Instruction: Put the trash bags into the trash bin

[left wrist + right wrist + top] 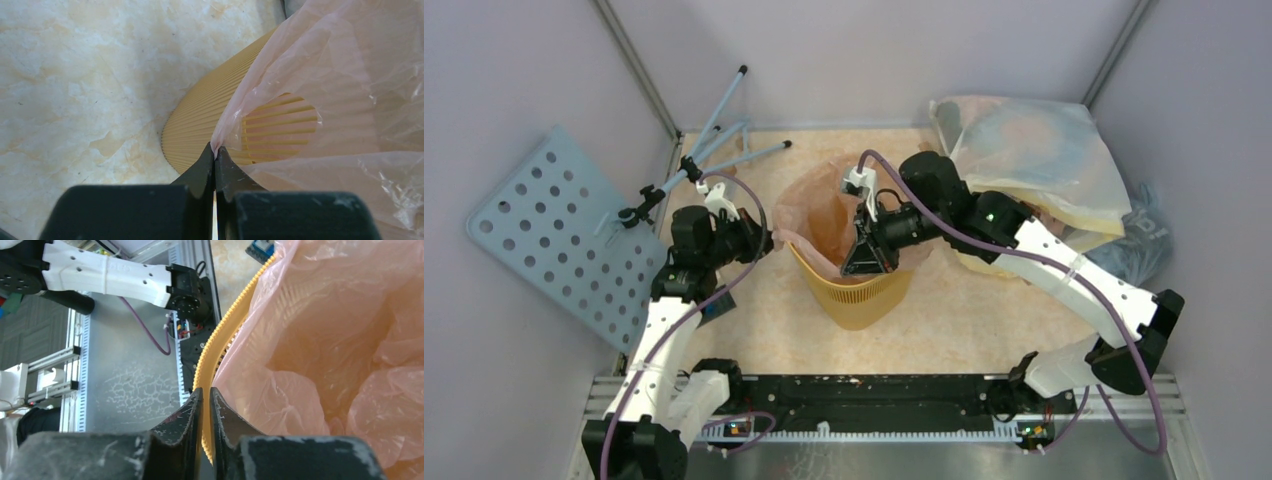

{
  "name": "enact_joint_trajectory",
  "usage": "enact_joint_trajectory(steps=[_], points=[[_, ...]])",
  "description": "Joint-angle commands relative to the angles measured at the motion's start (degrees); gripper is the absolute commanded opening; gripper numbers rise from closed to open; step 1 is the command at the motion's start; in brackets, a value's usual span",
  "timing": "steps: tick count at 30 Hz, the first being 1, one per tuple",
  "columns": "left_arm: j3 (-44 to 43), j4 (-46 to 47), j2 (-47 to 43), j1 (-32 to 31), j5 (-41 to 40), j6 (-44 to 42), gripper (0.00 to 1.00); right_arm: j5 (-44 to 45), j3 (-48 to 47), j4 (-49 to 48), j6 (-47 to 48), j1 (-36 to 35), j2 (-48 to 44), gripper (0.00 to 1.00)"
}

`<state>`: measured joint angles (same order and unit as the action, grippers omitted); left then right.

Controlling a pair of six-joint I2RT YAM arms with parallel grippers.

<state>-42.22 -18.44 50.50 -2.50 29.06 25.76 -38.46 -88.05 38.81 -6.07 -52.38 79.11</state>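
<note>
The yellow-orange trash bin [856,292] stands mid-table. The pale pink trash bag [822,205] lies opened inside it and rises above the rim at the back and left. My left gripper [765,241] is at the bin's left side, shut on a pinch of the bag's edge [215,148], outside the ribbed bin wall [200,120]. My right gripper [865,262] reaches over the bin's near right side. In the right wrist view it [206,390] is shut above the bin's yellow rim [220,335], with the pink bag [340,350] just inside the rim.
A large whitish-yellow sack [1034,150] lies at the back right, with a grey-blue bag [1140,238] beside it. A pale blue perforated panel [554,230] and a blue tripod stand [724,135] lean at the left. The black base rail [874,400] runs along the near edge.
</note>
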Motion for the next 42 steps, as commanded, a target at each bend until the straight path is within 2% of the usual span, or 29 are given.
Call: enact_joint_trajectory(steps=[1, 5, 14, 19, 22, 25, 27, 31, 33, 42], points=[[-2.13, 0.58, -0.85, 0.31, -0.32, -0.71, 0.0, 5.87, -0.27, -0.09, -0.51, -1.23, -1.99, 0.11], [-2.34, 0.47, -0.63, 0.36, -0.23, -0.71, 0.0, 11.68, -1.69, 1.18, 0.97, -1.29, -1.66, 0.17], [-2.48, 0.33, -0.68, 0.38, -0.41, -0.8, 0.0, 17.61, -3.93, -0.97, 3.43, -1.23, -1.06, 0.58], [-2.43, 0.33, -0.65, 0.31, -0.41, -0.8, 0.0, 16.76, -8.22, 1.3, 3.66, -1.3, 3.85, 0.71], [-2.35, 0.42, -0.49, 0.35, -0.33, -0.88, 0.0, 12.52, -9.88, 2.78, 3.42, -1.29, 7.54, 0.8], [-2.41, 0.27, -0.33, 0.33, -0.25, -1.02, 0.0, 5.79, -10.67, 2.25, 2.37, -1.26, 9.84, 0.8], [-2.37, 0.24, -0.25, 0.34, -0.25, -1.06, 0.0, 2.89, -11.08, 1.39, 1.4, -1.24, 10.48, 0.75], [-2.43, 0.16, -0.32, 0.35, -0.36, -1.15, 0.0, -2.54, -12.05, 0.13, -0.32, -1.24, 10.3, 0.48], [-2.44, 0.0, -0.41, 0.32, -0.32, -1.24, 0.0, -4.56, -11.58, -1.25, -1.38, -1.29, 9.24, 0.41], [-1.99, 0.07, -0.38, 0.38, -0.32, -1.24, 0.0, -8.98, -5.7, -6.13, -4.93, -2.06, 3.91, 0.35]])
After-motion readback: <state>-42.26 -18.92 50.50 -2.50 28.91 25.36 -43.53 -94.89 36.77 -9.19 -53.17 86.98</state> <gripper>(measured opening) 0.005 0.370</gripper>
